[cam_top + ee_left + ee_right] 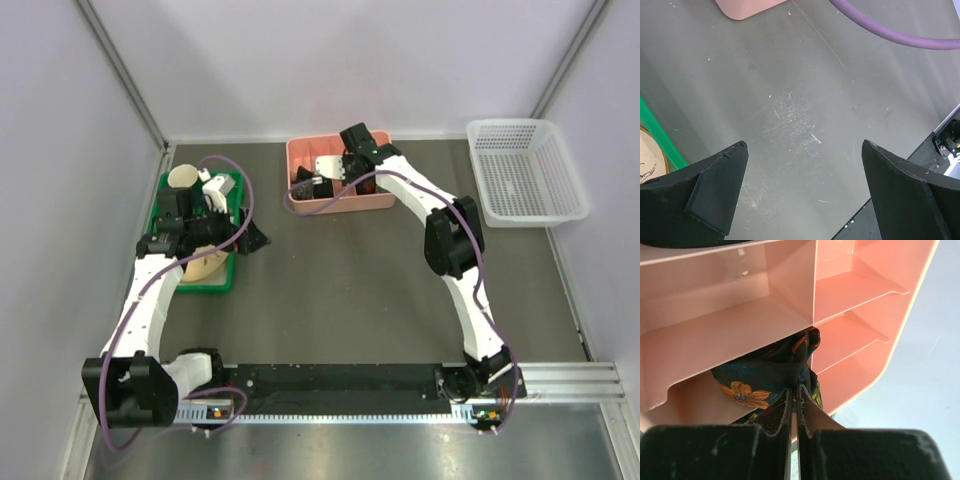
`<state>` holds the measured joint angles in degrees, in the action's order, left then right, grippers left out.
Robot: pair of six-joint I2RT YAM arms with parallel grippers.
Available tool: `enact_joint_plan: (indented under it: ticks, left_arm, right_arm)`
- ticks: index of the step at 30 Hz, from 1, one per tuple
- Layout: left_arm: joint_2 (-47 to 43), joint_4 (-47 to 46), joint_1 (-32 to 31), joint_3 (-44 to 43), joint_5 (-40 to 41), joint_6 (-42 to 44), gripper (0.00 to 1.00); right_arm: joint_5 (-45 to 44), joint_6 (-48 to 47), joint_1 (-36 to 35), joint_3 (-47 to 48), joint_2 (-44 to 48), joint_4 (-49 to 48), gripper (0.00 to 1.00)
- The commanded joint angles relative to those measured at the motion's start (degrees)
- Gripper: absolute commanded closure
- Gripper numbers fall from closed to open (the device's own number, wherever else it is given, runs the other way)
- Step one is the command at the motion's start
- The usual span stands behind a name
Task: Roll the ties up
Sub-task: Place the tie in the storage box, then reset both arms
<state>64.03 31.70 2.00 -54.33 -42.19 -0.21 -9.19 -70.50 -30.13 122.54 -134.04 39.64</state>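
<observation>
My right claw (794, 392) is pressed together, its 2 fingers pinching a fold of the tie (765, 375), a dark fabric printed with an orange flower. The tie bunches up just ahead of the tips, low in 1 compartment of the pink bin (730, 315), touching the divider that rises behind it. Other compartments of the bin open ahead of the claw and off to its right; I cannot tell what lies in the farthest 1.

My left claw (804, 145) is spread wide and holds nothing. Scuffed grey tabletop (790, 100) shows between its 2 fingers and ahead of them. The green tray (655, 125) has its edge just outside the left finger, and a purple cable (890, 35) crosses well ahead, toward the right. In the view from above, a white basket (520, 170) stands well to the right of my right claw.
</observation>
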Motion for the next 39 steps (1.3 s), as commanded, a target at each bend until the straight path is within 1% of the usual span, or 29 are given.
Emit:
enact_joint_plan:
  ticks: [1,7,11,13,15,19,20,22,23,25,26,28,29,30,31,32,33,34,35,37,38,39]
  left_arm:
    - [-0.13,0.55,0.29,-1.93,-0.61,1.88,0.01]
    - [-0.05,1.43,0.29,-1.92,-0.7,2.58,0.01]
    - [-0.75,0.65,0.2,-2.71,0.09,3.63,0.01]
    - [-0.92,-0.15,0.29,-3.41,1.06,4.51,0.01]
    - [-0.75,-1.37,0.29,-4.82,2.9,4.95,0.01]
    - [0.83,-2.61,0.29,-6.93,3.26,4.25,0.01]
    - [1.27,-3.05,0.29,-7.11,2.82,4.25,0.01]
    - [1.45,-4.53,0.29,-7.46,2.2,3.9,0.01]
    - [1.45,-5.24,0.29,-7.46,2.12,3.81,0.01]
    - [1.8,-6.56,0.37,-7.81,4.03,3.03,0.01]
    - [2.76,-6.57,0.29,-8.25,5.01,2.32,0.01]
    - [4.6,-4.99,0.28,-11.14,6.76,1.18,0.01]
    - [6.96,-1.94,0.29,-14.11,6.69,1.26,0.01]
    - [8.38,-0.34,0.29,-15.71,6.16,1.44,0.01]
    - [9.61,1.15,0.29,-17.2,5.72,2.48,0.01]
    - [11.36,2.39,0.37,-19.13,5.98,2.67,0.01]
    - [11.99,2.48,0.29,-19.76,6.07,2.76,0.01]
    - [12.43,2.83,0.2,-20.64,6.42,3.8,0.01]
    - [13.65,3.27,0.2,-22.65,6.42,4.59,0.01]
    - [14.98,5.38,0.02,-25.03,6.33,8.18,0.01]
    - [16.38,5.82,-0.07,-26.08,6.77,8.9,0.01]
    - [17.0,6.43,-0.33,-27.75,8.52,9.43,0.01]
  right_arm:
    - [2.07,-0.43,0.69,-1.07,-2.1,-3.16,1.0]
    - [0.58,0.54,0.69,-1.6,-2.02,-5.8,0.99]
    - [0.05,1.94,0.86,-3.44,1.14,-6.94,0.86]
    - [-0.04,2.64,0.86,-5.02,4.38,-8.25,0.84]
    - [0.49,3.87,0.86,-6.96,6.76,-8.78,0.78]
    - [1.63,6.77,0.86,-8.28,11.86,-9.58,0.7]
    - [2.5,8.08,0.78,-8.02,13.87,-8.88,0.65]
    - [3.47,9.5,0.69,-8.11,15.99,-8.44,0.59]
    - [4.44,10.9,0.6,-8.37,17.13,-8.44,0.54]
    - [5.58,12.31,0.51,-8.37,20.47,-7.12,0.47]
    - [5.94,14.4,0.42,-8.63,21.53,-7.12,0.38]
    - [6.46,16.79,0.51,-8.63,24.87,-6.42,0.31]
    - [6.29,20.28,0.51,-8.9,26.18,-6.59,0.22]
    - [6.46,22.05,0.68,-8.99,28.46,-6.42,0.18]
    - [6.81,24.16,1.12,-9.16,29.96,-6.85,0.1]
    - [6.73,28.79,1.39,-10.21,31.37,-7.38,0.04]
    - [6.82,30.93,1.74,-10.74,32.6,-7.82,0.01]
    - [6.9,33.12,2.09,-11.35,35.57,-8.17,0.01]
    - [6.64,37.41,2.79,-12.32,36.73,-8.26,0.01]
    - [7.43,41.21,3.85,-12.94,40.15,-5.73,0.01]
    - [7.87,44.97,5.07,-13.38,41.21,-4.41,0.01]
    - [8.39,46.66,5.78,-13.73,42.1,-3.0,0.01]
